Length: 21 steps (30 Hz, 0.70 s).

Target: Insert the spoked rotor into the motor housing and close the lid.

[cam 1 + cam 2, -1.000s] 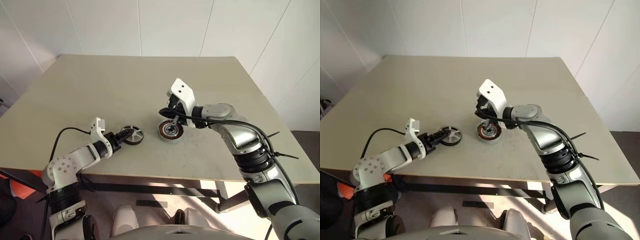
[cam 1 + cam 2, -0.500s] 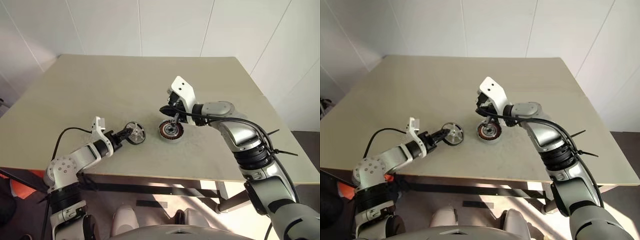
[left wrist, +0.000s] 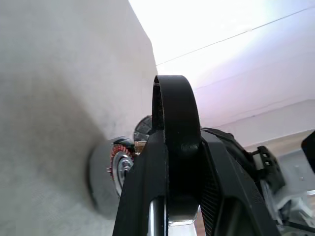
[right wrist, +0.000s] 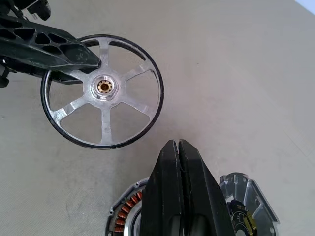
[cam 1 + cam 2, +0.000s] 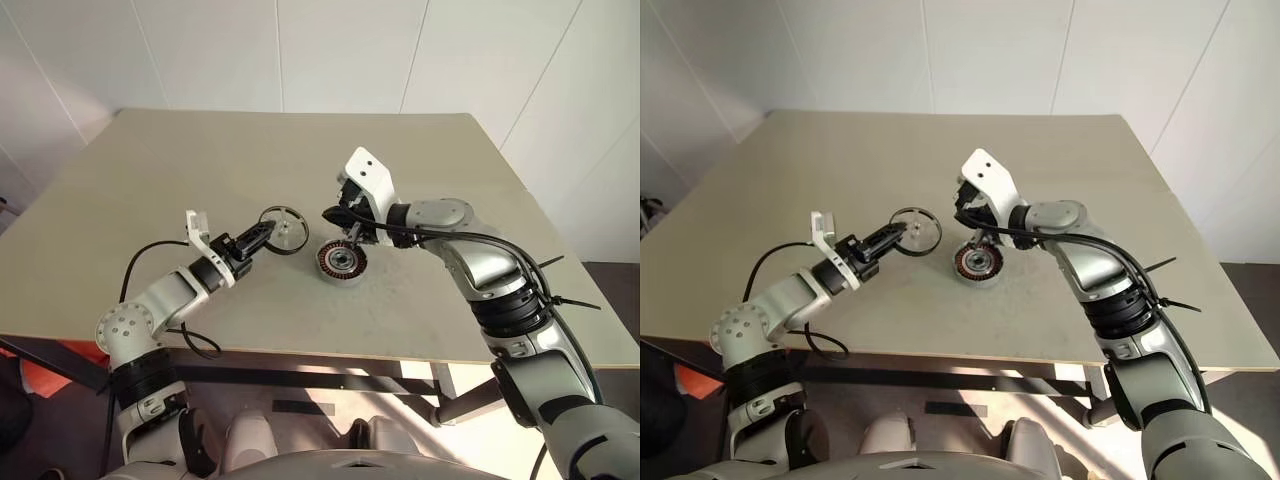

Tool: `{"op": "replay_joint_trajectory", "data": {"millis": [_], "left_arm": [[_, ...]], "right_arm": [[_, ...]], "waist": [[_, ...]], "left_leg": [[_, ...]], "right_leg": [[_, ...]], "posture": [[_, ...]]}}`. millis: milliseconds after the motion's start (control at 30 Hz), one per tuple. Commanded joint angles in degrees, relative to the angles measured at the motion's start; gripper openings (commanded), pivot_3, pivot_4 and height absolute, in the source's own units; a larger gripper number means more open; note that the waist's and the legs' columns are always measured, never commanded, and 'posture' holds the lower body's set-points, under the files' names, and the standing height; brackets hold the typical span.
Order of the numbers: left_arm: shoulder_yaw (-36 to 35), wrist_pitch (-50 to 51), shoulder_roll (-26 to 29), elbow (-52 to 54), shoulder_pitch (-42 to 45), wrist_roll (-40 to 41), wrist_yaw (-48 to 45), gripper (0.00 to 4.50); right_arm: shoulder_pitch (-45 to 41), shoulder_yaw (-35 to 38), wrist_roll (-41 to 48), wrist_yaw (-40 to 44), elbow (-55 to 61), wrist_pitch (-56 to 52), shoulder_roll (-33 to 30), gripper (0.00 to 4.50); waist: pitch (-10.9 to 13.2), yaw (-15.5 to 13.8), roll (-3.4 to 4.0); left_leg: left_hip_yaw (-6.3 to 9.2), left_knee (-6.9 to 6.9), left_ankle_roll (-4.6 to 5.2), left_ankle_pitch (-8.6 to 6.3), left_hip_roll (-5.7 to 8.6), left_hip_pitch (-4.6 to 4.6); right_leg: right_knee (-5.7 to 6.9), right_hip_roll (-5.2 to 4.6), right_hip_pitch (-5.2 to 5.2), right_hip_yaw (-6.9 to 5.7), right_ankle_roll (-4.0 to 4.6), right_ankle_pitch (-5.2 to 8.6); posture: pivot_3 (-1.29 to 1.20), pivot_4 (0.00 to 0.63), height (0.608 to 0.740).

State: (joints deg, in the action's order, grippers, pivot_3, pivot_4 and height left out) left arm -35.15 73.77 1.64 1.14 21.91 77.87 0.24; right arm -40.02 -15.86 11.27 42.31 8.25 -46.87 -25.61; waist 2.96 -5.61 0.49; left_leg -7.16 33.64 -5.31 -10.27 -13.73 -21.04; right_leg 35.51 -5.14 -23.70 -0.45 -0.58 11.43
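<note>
Two claws meet over the tabletop [image 5: 200, 160]: my left claw [image 5: 268, 229] grips the spoked rotor [image 5: 283, 230] by its rim, holding it on edge above the surface, just left of the motor housing [image 5: 341, 262]. My right claw [image 4: 179, 147] is clenched empty, hovering just above the housing's far edge, near the rotor.

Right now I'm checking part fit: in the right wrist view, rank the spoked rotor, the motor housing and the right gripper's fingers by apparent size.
1. Spoked rotor, largest.
2. Right gripper fingers; nearness to the camera inflates them.
3. Motor housing, partly hidden and cropped, so its rank is unsure.
</note>
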Motion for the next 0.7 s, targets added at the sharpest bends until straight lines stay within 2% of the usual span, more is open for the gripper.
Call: {"op": "replay_joint_trajectory", "data": {"millis": [33, 433, 700], "left_arm": [[3.73, 0.17, -0.57, -4.7, 1.88, 2.43, 1.66, 0.54], [7.82, -2.75, -1.36, -18.27, 8.25, 1.52, -1.7, 0.54], [11.79, -3.52, -2.65, -24.57, 10.68, -3.65, -5.59, 0.54]], "right_arm": [[-1.89, 1.44, -0.21, -0.4, 0.9, 1.16, -0.3, 0.0], [-2.01, 2.23, 0.28, -1.03, 2.74, -0.26, -1.41, 0.0], [-0.93, 2.4, 0.43, -1.8, 4.46, -1.59, -1.93, 0.0]], "waist": [[0.0, -0.02, -0.01], [0.01, -0.11, -0.02], [0.02, -0.28, -0.02]], "left_leg": [[0.0, 0.0, 0.0, 0.0, 0.0, 0.0], [0.0, 0.01, -0.03, 0.02, 0.01, -0.02], [0.0, 0.01, -0.02, 0.02, 0.02, 0.0]], "right_leg": [[0.0, 0.0, 0.0, 0.0, 0.0, 0.0], [-0.02, -0.01, 0.0, 0.0, -0.04, -0.02], [-0.04, -0.03, 0.05, 0.0, -0.04, -0.03]], "posture": [[0.0, 0.0, 0.74], [0.0, 0.0, 0.74], [0.0, 0.0, 0.74]]}}
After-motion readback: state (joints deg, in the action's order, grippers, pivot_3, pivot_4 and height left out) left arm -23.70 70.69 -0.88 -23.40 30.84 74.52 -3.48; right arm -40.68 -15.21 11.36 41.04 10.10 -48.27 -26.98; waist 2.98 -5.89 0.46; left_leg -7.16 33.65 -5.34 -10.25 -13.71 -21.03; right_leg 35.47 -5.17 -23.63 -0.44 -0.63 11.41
